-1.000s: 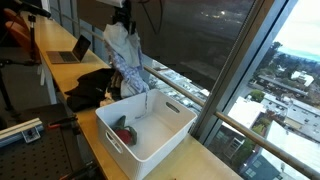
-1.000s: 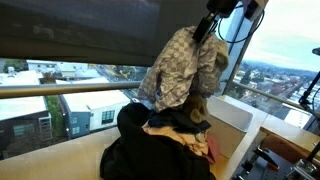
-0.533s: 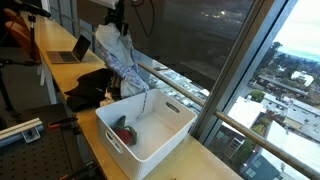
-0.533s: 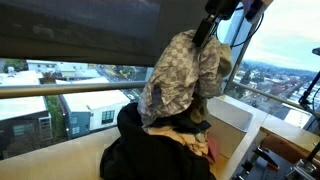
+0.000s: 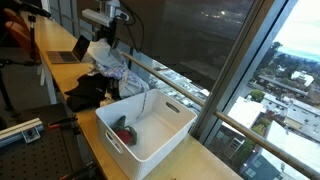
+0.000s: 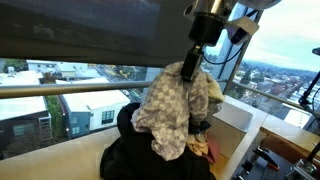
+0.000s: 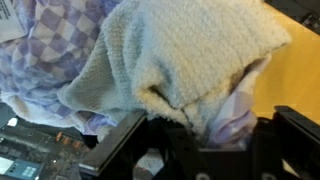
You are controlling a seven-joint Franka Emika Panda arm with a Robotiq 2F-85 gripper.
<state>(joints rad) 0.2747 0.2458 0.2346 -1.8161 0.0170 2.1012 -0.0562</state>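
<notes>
Claw (image 6: 198, 60): fingertips are buried in fabric in the wrist view, so it is unclear whether it pinches or has slackened. Bunched at it is a checked cloth (image 6: 176, 105) with a cream knit layer (image 7: 190, 60). The cloth hangs over the dark clothes pile (image 6: 150, 158) on the table (image 5: 52, 68), its hem at or on the pile. White bin (image 5: 165, 135) stands just beside, with a red item (image 5: 123, 132) inside.

Judged step: cloth at the claw above the pile, not the bin; whether the release has begun is unclear. The next move is to let the cloth go onto the pile, or to finish doing so if it has begun.
</notes>
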